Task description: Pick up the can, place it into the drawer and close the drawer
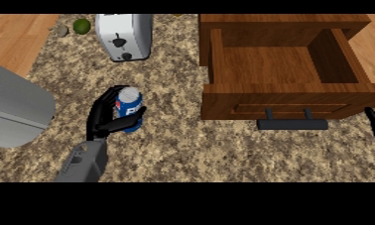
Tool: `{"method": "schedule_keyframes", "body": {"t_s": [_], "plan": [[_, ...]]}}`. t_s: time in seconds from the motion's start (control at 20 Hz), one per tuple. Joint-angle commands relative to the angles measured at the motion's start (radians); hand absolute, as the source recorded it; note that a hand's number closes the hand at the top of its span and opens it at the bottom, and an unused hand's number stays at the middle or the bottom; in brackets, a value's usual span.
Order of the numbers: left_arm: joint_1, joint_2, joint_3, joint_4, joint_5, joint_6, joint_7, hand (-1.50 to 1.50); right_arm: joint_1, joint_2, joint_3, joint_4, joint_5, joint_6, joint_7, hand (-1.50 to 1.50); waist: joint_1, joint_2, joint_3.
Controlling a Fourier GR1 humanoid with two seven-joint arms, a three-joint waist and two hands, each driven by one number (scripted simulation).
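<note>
My left hand (pixel 104 115) curls round the can (pixel 130 108) on the counter (pixel 190 140); toaster (pixel 124 35) behind, open drawer (pixel 282 90) to the right, nothing between.

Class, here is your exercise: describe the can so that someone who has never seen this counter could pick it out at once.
Start at the open wooden drawer on the right of the speckled counter. Look left, past bare counter, to the left hand, whose black fingers curl round the can. It is the only blue thing here, upright with a silver top; the toaster behind it is boxy and metallic.
</note>
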Motion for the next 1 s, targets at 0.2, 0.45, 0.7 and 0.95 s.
{"method": "schedule_keyframes", "body": {"t_s": [0.2,0.45,0.7,0.95], "plan": [[-0.043,-0.029,-0.011,0.0,0.025,-0.018,-0.015,1.5,0.079,0.018,-0.032,-0.051,-0.043,0.043,-0.035,-1.5,-0.003,0.0,0.0],[0.036,0.053,0.039,-0.134,0.084,-0.051,0.047,1.5,0.002,0.024,0.032,-0.016,0.036,-0.017,-0.009,-1.5,0.004,0.0,0.0],[0.084,0.049,0.005,-0.286,0.093,-0.045,0.125,1.5,0.034,-0.006,-0.071,0.031,-0.065,0.051,-0.049,-1.5,0.003,-0.001,0.001],[-0.022,0.041,-0.031,-0.346,0.079,-0.017,0.231,1.5,0.098,0.024,-0.003,-0.059,-0.034,0.01,-0.057,-1.5,-0.004,-0.001,0.001]]}}
